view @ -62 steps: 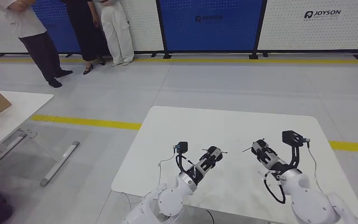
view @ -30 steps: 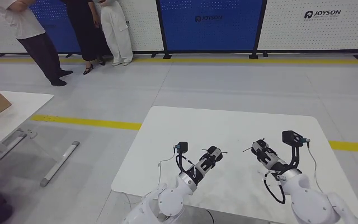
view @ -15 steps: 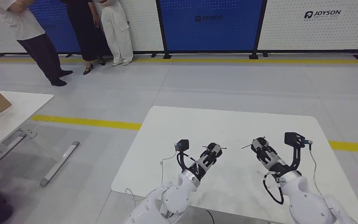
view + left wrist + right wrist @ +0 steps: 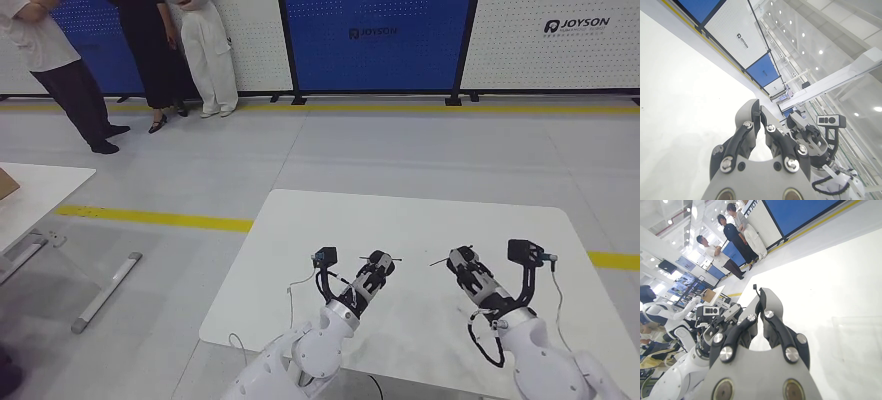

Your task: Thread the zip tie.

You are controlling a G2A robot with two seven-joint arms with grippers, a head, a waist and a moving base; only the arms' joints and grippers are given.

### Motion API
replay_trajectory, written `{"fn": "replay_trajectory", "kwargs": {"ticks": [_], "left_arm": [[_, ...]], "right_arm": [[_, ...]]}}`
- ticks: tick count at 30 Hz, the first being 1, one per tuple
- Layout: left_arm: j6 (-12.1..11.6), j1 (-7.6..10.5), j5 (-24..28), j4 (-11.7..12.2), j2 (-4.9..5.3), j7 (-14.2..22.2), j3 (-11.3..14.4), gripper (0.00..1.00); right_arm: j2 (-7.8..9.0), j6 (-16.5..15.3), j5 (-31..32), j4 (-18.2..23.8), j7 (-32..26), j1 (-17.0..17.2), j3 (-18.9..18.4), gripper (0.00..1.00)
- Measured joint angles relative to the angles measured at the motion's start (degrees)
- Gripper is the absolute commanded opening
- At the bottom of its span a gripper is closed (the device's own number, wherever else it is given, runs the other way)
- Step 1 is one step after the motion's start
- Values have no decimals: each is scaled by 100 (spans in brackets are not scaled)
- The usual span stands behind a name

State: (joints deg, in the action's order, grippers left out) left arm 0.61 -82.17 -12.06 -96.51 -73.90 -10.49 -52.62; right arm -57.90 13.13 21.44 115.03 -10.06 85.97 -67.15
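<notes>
Top view: left gripper (image 4: 383, 262) and right gripper (image 4: 452, 258) over near half of table (image 4: 400, 215), tips angled toward each other with a gap between. Table runs on beyond tips to far edge. Zip tie (image 4: 437, 264) juts from right tip, dark sliver (image 4: 393, 261) from left tip, the two apart.

Left wrist view: fingers pressed together on dark sliver; cannot tell whether it is zip tie. Rounded table corner lies beyond tips.

Right wrist view: right gripper clamped on zip tie, head end poking past fingertips; table edge just beyond.
</notes>
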Motion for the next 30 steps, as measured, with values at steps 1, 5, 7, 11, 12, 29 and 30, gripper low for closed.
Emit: {"fn": "replay_trajectory", "kwargs": {"ticks": [1, 5, 7, 11, 12, 29, 30], "left_arm": [[0, 0, 0, 0, 0, 0, 0, 0], [0, 0, 0, 0, 0, 0, 0, 0], [0, 0, 0, 0, 0, 0, 0, 0], [0, 0, 0, 0, 0, 0, 0, 0], [0, 0, 0, 0, 0, 0, 0, 0], [0, 0, 0, 0, 0, 0, 0, 0], [0, 0, 0, 0, 0, 0, 0, 0]], "right_arm": [[-27, 35, 177, 27, 240, 47, 116, 0], [-150, 119, 801, 18, 925, 23, 574, 0], [-203, 246, 1041, -127, 1137, -76, 767, 0], [-208, 272, 1070, -155, 1149, -94, 787, 0], [-208, 269, 1067, -153, 1147, -93, 785, 0], [-321, -83, 865, -389, 285, -433, 850, 0], [-328, -82, 855, -387, 303, -443, 855, 0]]}}
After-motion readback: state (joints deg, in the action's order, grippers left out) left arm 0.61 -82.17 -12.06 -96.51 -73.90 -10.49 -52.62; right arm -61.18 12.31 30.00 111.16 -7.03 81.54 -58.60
